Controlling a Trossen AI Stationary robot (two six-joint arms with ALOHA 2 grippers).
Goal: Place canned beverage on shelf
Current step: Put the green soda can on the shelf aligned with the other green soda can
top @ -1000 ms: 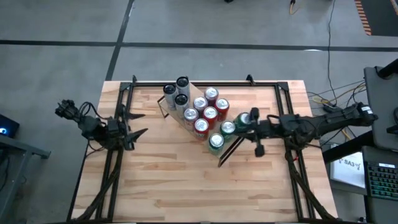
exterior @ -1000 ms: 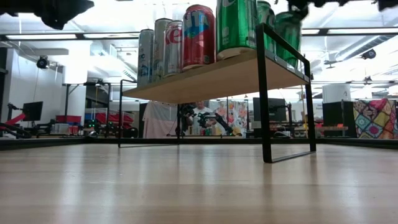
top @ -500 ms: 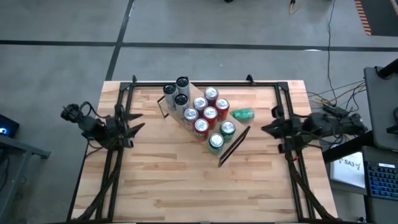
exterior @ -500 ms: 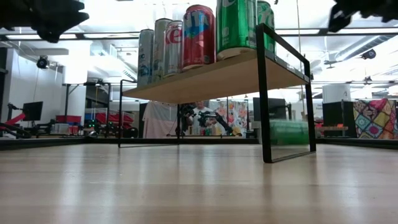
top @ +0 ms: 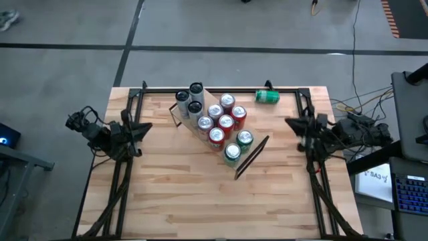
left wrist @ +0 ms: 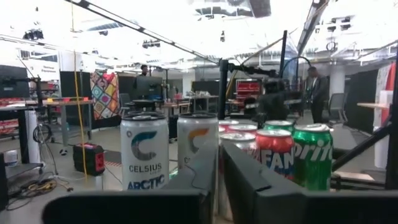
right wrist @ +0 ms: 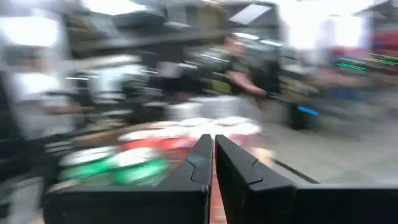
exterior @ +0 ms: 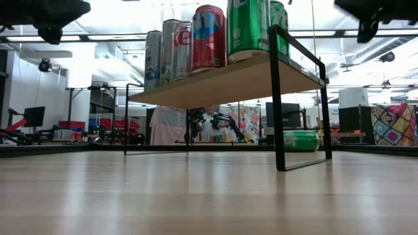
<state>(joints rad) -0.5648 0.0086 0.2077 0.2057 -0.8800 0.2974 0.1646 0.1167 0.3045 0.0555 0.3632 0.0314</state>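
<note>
Off the shelf point(top: 249, 158), a green can point(top: 267, 97) lies on its side by the table's far edge. Both grippers, left point(top: 137, 128) and right point(top: 292, 124), sit closed and empty; it could roll off.

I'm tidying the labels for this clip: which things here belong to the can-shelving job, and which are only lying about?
Part of the job:
- shelf
- upright cans on it
- green can lying on its side near the table's far edge
- left gripper, shut
- right gripper, shut

Lying about:
- cables off the table's right side
</note>
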